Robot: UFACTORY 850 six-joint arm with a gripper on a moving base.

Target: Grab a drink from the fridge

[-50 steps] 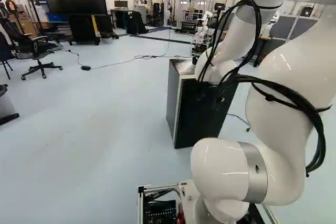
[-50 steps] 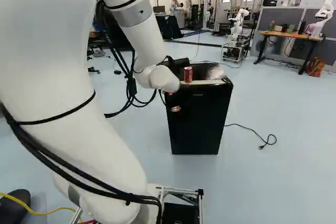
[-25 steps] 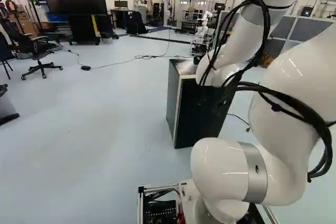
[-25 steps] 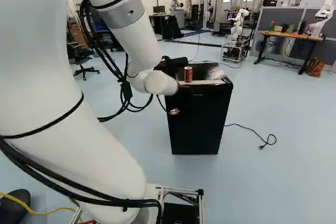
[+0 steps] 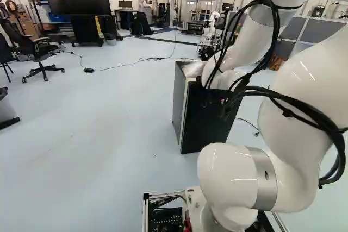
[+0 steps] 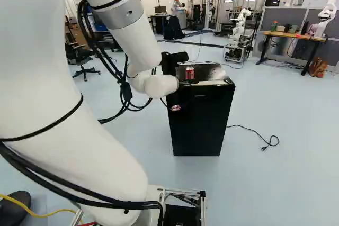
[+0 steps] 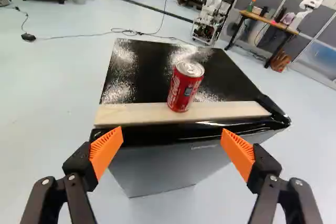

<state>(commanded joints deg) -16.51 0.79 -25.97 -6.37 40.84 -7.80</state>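
2 behind arm (image 6: 79, 146), 1 wrist-mounted, fridge (image 6: 201, 123) shared

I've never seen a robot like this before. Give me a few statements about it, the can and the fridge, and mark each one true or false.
1. The red metal drink can stands upright on top of the black box-shaped fridge. True.
2. The robot's black jaws are closed around the can. False: they stand wide open, with the can ahead of them.
3. A pale wooden strip runs along the edge of the fridge's top nearest the jaws. True.
4. Two cans are standing on the fridge. False: only one shows.
5. The jaws have orange ribbed pads. True.
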